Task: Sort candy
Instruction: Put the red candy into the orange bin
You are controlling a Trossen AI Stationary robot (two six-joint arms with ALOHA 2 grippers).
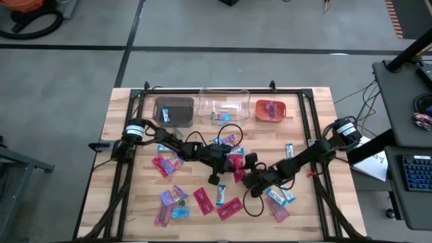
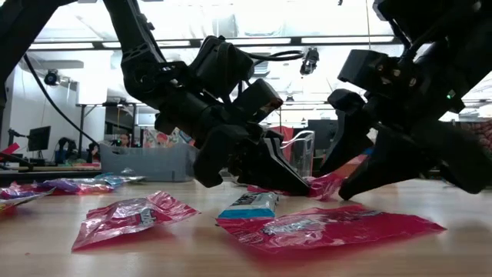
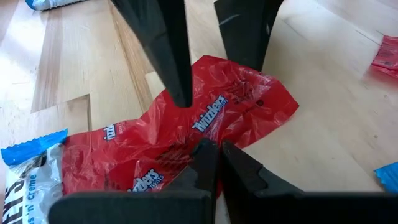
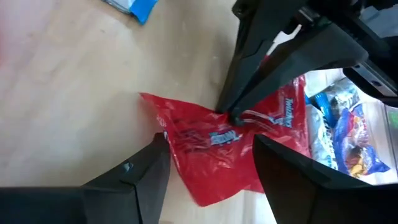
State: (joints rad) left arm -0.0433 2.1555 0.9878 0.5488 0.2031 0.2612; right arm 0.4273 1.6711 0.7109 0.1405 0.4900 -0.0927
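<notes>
A red candy (image 3: 211, 118) lying mid-bench (image 1: 317, 108) is pinched by the left gripper (image 3: 214, 149), its fingers pressed together. The right gripper (image 4: 208, 155) is held spread over the same wrapper. Blue-and-white candies (image 3: 31, 168) and red candies (image 2: 330, 225) are crowded around; three bins (image 1: 223, 104) are lined along the far edge.

Grey concrete floor (image 1: 81, 67) all around, crossed by dark seams. Light wooden table (image 1: 320, 111) in the middle, planks running lengthwise, edged by a black frame (image 1: 223, 90). At the floor's far left corner, an orange-and-black appliance with a coiled hose (image 1: 30, 17), possibly a vacuum. On the right, a dark desk (image 1: 405, 101) carrying a keyboard (image 1: 416, 172) and loose cables (image 1: 371, 101). From table height, a bright room beyond: long ceiling lights (image 2: 192, 41), a monitor (image 2: 38, 138) at the far left, cluttered shelving, too blurred for detail.
</notes>
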